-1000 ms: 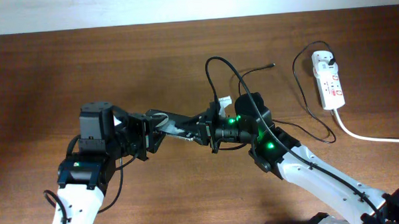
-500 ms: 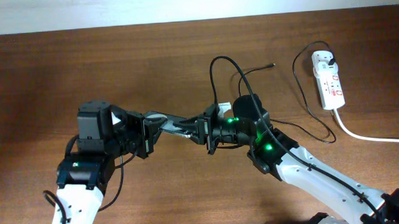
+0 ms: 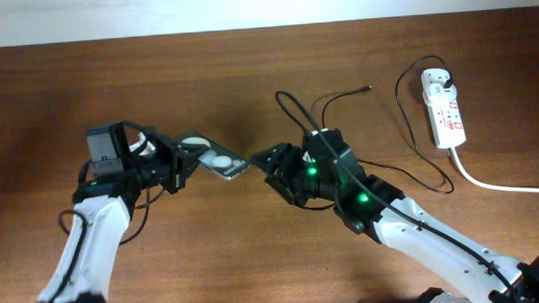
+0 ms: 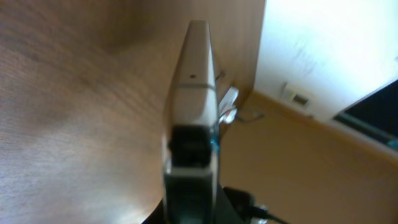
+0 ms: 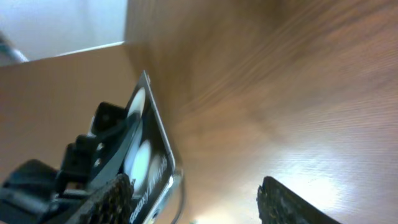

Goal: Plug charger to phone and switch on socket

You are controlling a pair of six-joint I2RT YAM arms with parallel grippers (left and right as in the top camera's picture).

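Observation:
My left gripper (image 3: 187, 160) is shut on the phone (image 3: 213, 157), a black glossy slab with two white round spots, held above the table left of centre. The left wrist view shows the phone (image 4: 193, 87) edge-on, rising out of that gripper (image 4: 189, 155). Just right of the phone's free end, my right gripper (image 3: 266, 161) stands open and apart from it. In the right wrist view the phone (image 5: 147, 158) lies left of the open gripper (image 5: 196, 202). The charger (image 3: 340, 98) is a thin black cable lying on the table. The socket (image 3: 445, 108) lies at the far right.
A thick white cord (image 3: 504, 186) runs from the socket off the right edge. More thin black cable (image 3: 423, 160) loops on the table between the socket and my right arm. A black cable (image 3: 290, 106) arches above the right wrist. The table's far edge (image 3: 247, 30) meets a white wall.
My right gripper has opened and let go of the phone, drawing back a little. My left gripper has shut on the phone and carried it left as the arm swung left.

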